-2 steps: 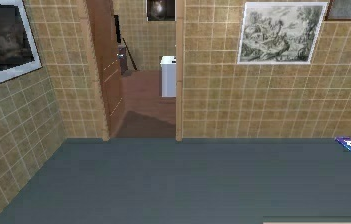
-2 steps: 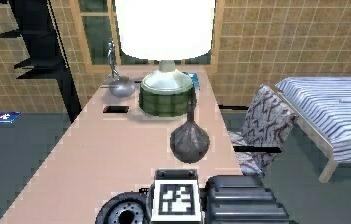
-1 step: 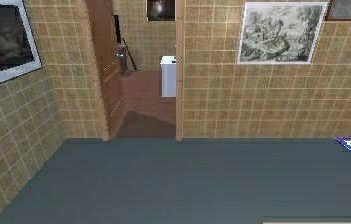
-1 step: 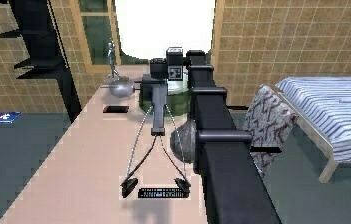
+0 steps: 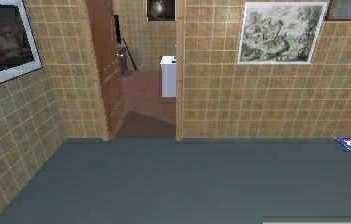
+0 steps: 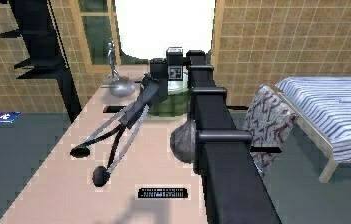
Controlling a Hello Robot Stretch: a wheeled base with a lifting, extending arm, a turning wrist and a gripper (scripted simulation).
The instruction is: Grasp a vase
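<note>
Step in hand, as we judge it: reach and alignment at the table, grasp not yet made. The arm [image 6: 223, 150] extends over the pinkish tabletop [image 6: 73, 195]. The gripper [image 6: 91, 165] lies with its thin fingers slanting toward the arm side view's lower left. Behind its far end we see bare tabletop, so we record that it holds nothing; the claw's own state we cannot tell.

Vase candidates: two. A dark green vessel [image 6: 175, 102] stands on the table just beside the gripper's body, near the arm's far end. A grey rounded vessel [image 6: 186, 142] stands lower in the view, partly hidden by the arm. We take the green one for the likelier vase, without certainty. Contents of either cannot be made out.

Also on the table: a shallow grey dish [image 6: 118, 90], a slender metal figure [image 6: 111, 58] behind it, and a remote control [image 6: 163, 192].

Next move, our judgement: the fingers point away from both vessels, so the wrist must turn or the arm draw back until the fingertips face the chosen one. Risk: the arm knocking the grey vessel.
</note>
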